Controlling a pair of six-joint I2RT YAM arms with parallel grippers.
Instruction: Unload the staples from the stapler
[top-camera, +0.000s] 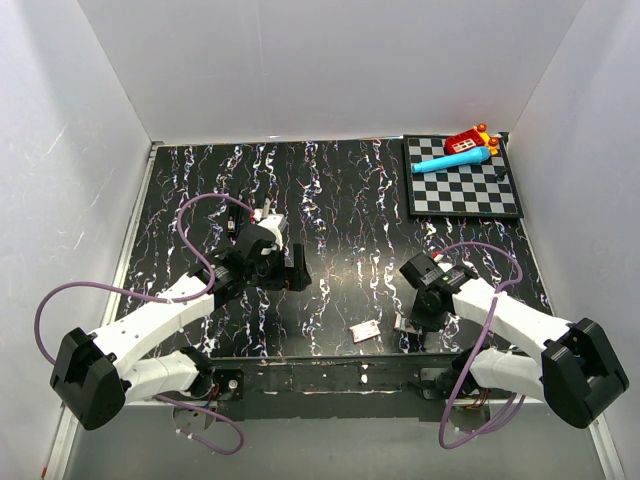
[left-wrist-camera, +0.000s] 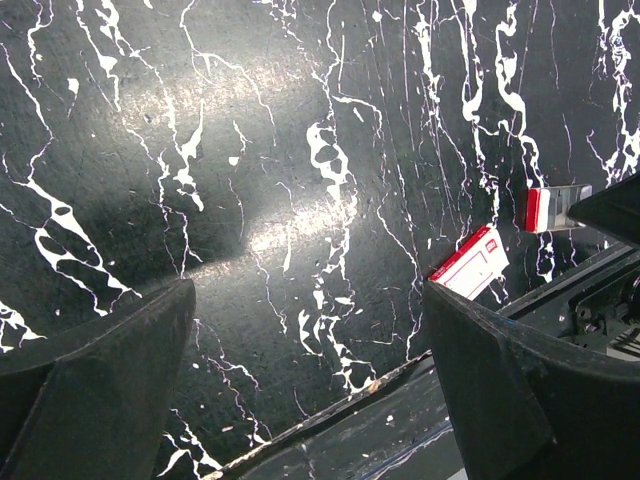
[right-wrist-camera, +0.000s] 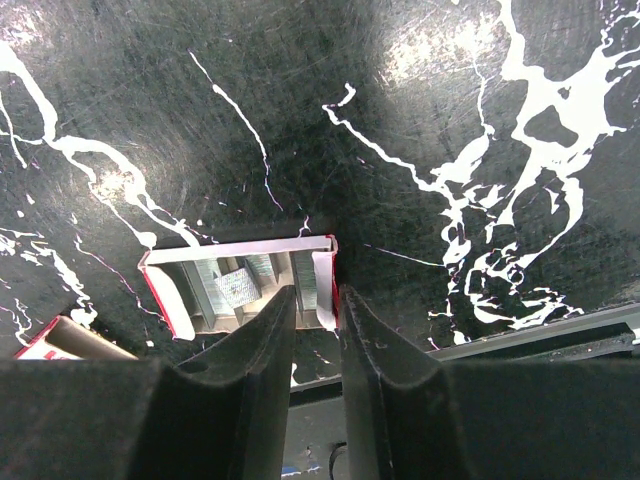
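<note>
The stapler lies at the back left, behind my left gripper. An open red-and-white staple tray (right-wrist-camera: 160, 290) lies at the table's front edge, with strips of staples (right-wrist-camera: 215, 285) inside; from above it is a small grey patch (top-camera: 404, 324). My right gripper (right-wrist-camera: 315, 293) hangs over the tray's right end. Its jaws are narrowly apart and straddle that end wall and its white flap, with a sliver of space showing. To the left, my left gripper (left-wrist-camera: 310, 290) (top-camera: 298, 272) hovers wide open over bare marble with nothing between its fingers.
A flat red-and-white box (top-camera: 363, 331) (left-wrist-camera: 470, 262) lies left of the tray. A checkerboard (top-camera: 440, 190) at the back right carries a blue tube (top-camera: 450, 160) and a red toy (top-camera: 468, 141). The table's front rail (right-wrist-camera: 540, 330) runs just below the tray.
</note>
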